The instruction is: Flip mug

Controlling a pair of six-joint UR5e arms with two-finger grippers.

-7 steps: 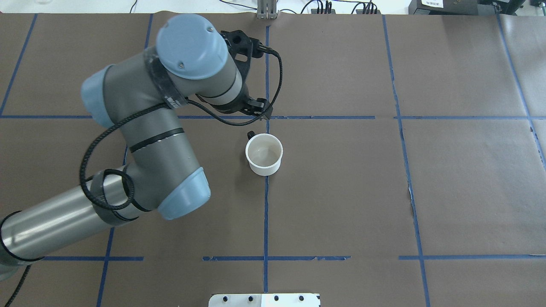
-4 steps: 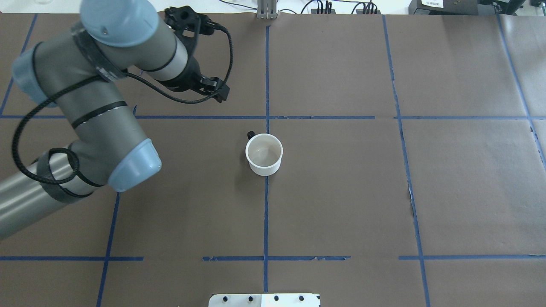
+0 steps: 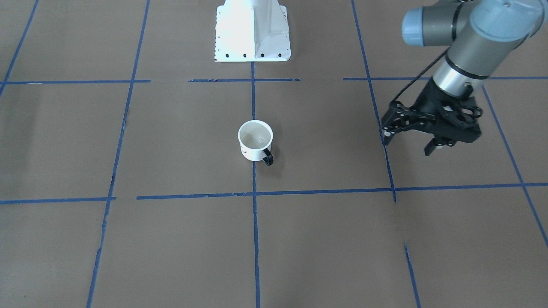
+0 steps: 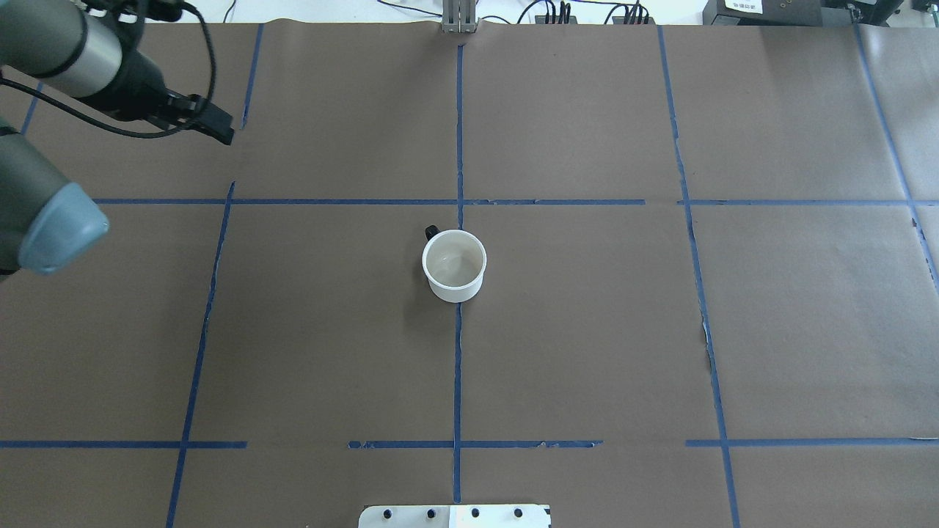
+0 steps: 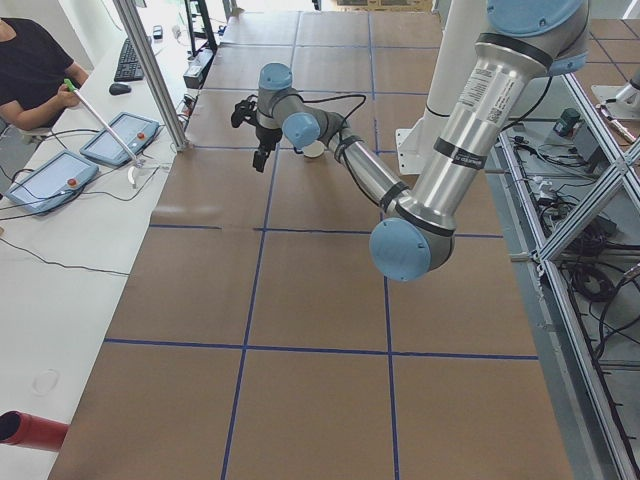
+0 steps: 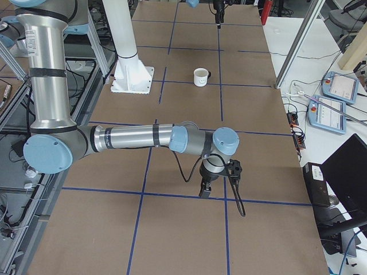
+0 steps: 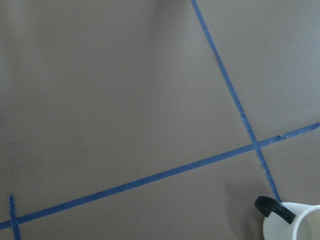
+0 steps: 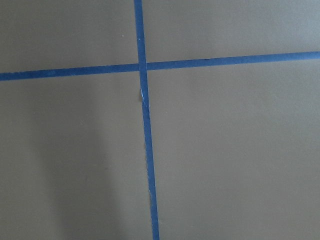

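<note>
The white mug [image 3: 255, 145] stands upright, mouth up, in the middle of the brown table, its black handle [image 3: 267, 157] pointing away from the robot. It also shows in the overhead view [image 4: 454, 266], the right-side view [image 6: 200, 77] and the lower right corner of the left wrist view [image 7: 295, 225]. My left gripper [image 3: 406, 143] is open and empty, hovering well off to the mug's side, over the robot's far left part of the table. My right gripper [image 6: 218, 182] shows only in the right-side view, low over the table; it is open.
The white robot base plate [image 3: 252, 34] sits at the table's near edge. Blue tape lines [image 4: 458, 367] divide the brown paper into squares. An operator [image 5: 30, 70] with control tablets [image 5: 120, 140] sits at a side table across from the robot.
My left arm has swung away from the mug, toward the table's far left corner. The mug has not moved.
</note>
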